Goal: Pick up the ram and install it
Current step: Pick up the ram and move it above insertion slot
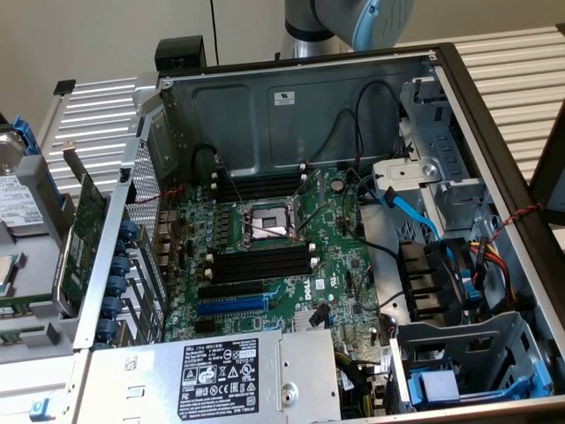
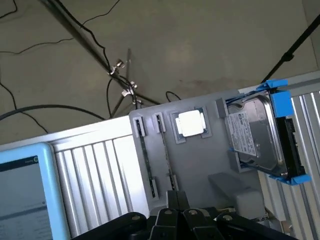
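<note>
Two thin dark ram sticks (image 2: 143, 160) (image 2: 168, 159) stand on edge, side by side, in grooves of a grey holder tray (image 2: 200, 165). My gripper (image 2: 176, 196) hangs above the tray, its black fingers pressed together with nothing between them, and its tip sits just over the near end of one stick. In the exterior view the open computer case shows the green motherboard (image 1: 340, 265), with black memory slots with white end clips above (image 1: 262, 186) and below (image 1: 262, 261) the processor socket (image 1: 269, 225). The arm's grey and blue joint (image 1: 353, 18) rises behind the case.
The holder tray also carries a square processor chip (image 2: 190, 123) and a hard drive in a blue caddy (image 2: 257, 135). A blue-framed screen (image 2: 25, 195) lies beside it. A green card with a metal bracket (image 1: 84, 225) leans outside the case wall. Cables (image 1: 415, 216) cross the case.
</note>
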